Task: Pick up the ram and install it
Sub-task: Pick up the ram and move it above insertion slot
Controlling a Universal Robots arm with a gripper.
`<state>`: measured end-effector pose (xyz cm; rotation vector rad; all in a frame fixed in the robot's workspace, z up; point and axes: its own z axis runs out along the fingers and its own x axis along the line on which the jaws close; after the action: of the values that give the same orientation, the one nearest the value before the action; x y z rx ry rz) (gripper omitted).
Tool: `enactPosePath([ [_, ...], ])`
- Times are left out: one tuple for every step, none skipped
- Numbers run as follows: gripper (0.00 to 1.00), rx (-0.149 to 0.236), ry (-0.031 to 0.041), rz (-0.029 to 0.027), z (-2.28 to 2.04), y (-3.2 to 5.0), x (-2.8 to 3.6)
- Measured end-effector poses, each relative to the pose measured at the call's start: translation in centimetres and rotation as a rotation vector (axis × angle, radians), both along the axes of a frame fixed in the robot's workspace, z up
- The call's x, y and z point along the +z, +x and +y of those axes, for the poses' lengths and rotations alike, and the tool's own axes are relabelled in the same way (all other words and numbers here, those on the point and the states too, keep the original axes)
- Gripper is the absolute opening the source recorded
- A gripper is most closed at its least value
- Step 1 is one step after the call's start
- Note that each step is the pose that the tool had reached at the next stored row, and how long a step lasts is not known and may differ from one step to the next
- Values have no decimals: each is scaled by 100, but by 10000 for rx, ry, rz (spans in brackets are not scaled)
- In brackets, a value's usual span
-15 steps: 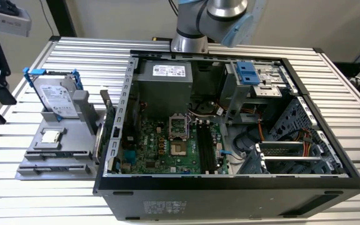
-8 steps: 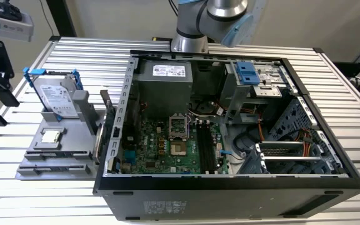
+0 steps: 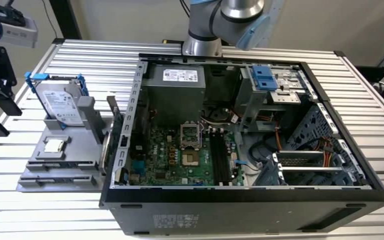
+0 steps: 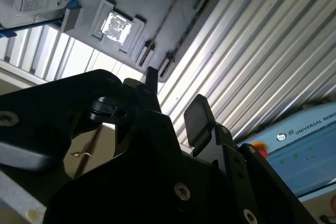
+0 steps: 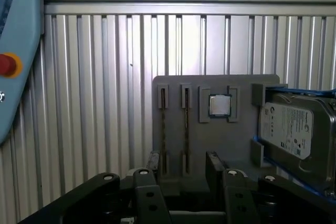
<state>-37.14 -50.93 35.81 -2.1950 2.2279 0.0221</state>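
The ram [image 5: 185, 129] stands edge-on as a thin dark strip in a narrow slot of the grey tray [image 5: 241, 140]; a second similar strip [image 5: 163, 129] fills the slot beside it. In the exterior view these slots [image 3: 58, 170] are at the tray's near end. My gripper [image 5: 184, 169] is open with nothing between its black fingers [image 5: 215, 166]. It hovers off the tray's edge, in line with the two slots and apart from them. In the exterior view my gripper [image 3: 2, 117] hangs at the far left, beside the tray [image 3: 78, 150]. In the second wrist view my gripper [image 4: 176, 98] is also open.
An open computer case [image 3: 245, 195] takes up the middle of the slatted table, with long black motherboard slots [image 3: 222, 155] and a processor socket [image 3: 190, 135]. The tray also carries a processor chip [image 5: 219, 105] and a silver hard drive [image 3: 58, 102] in a blue frame. A blue pendant [image 5: 10, 66] lies nearby.
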Motion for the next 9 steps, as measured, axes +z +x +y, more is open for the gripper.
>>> enactPosePath([
  [100,0,-5,0,0,1,-15],
  [100,-2,-9,0,0,2,-30],
  [100,-2,-12,0,1,4,-43],
  [100,-1,-13,0,1,6,-58],
  [100,1,-16,1,0,10,-73],
  [100,2,-18,0,0,12,-88],
  [100,4,-22,1,0,16,-103],
  [100,6,-22,0,0,18,-117],
  [100,7,-23,-1,0,20,-132],
])
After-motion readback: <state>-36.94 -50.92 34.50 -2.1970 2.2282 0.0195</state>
